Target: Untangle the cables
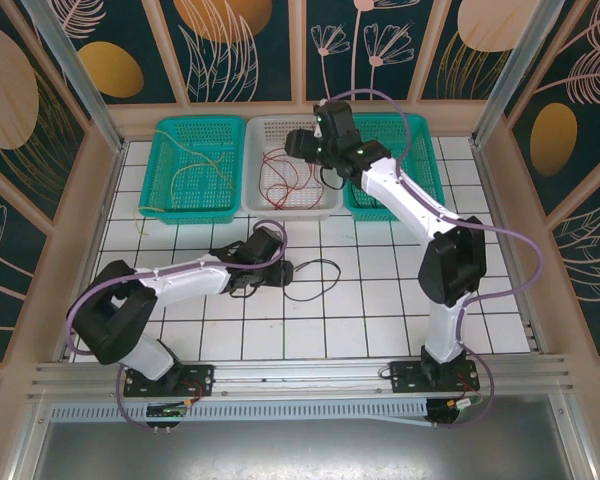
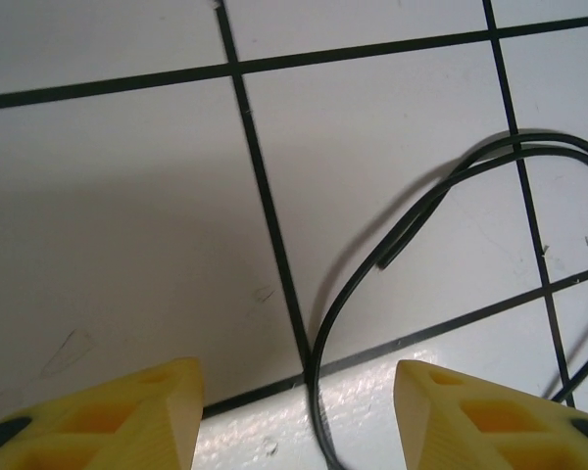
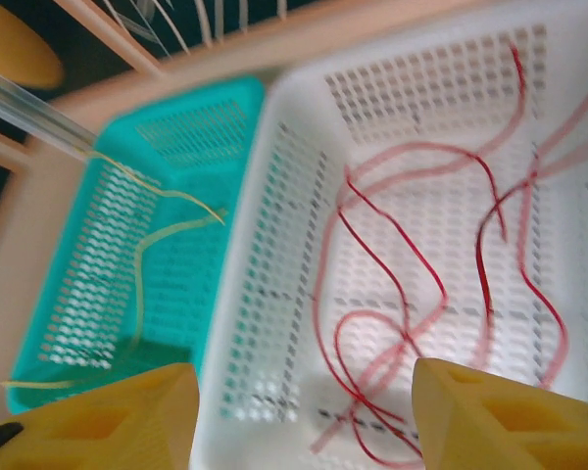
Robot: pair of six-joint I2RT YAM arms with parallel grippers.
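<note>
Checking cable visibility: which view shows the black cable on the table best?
The left wrist view: the black cable lies close and sharp on the white tiles, loose end visible, running between the fingers of the open left gripper. The top external view shows it as a small thin loop beside that gripper.

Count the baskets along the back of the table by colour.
Teal: 2, the left teal basket and the right teal basket
White: 1, the white basket between them
Total: 3
</note>
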